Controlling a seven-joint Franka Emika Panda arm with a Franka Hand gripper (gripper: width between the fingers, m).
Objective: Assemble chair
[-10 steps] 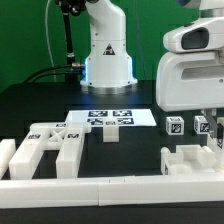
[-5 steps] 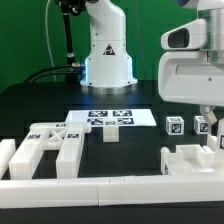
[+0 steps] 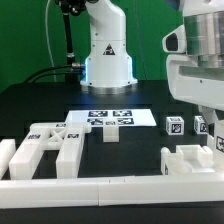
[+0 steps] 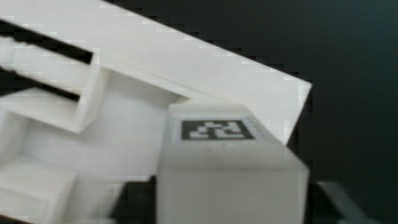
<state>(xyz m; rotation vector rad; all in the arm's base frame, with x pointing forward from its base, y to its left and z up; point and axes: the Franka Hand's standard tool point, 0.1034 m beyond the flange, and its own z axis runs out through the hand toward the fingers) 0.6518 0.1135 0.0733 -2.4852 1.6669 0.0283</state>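
In the wrist view my gripper straddles a blocky white chair part with a square tag on its top face. One finger sits against it, and a thin dark gap shows before the other finger. The part stands beside a larger white frame piece. In the exterior view the gripper hangs at the far right, above a notched white chair part. Two tagged cubes stand just behind it.
The marker board lies mid-table before the robot base, with a small white leg in front. Tagged frame parts lie at the exterior view's left. A plain white rail runs along the front edge.
The hand has turned nearly in place. The tagged part at the gripper has turned; the other parts on the table have not moved.
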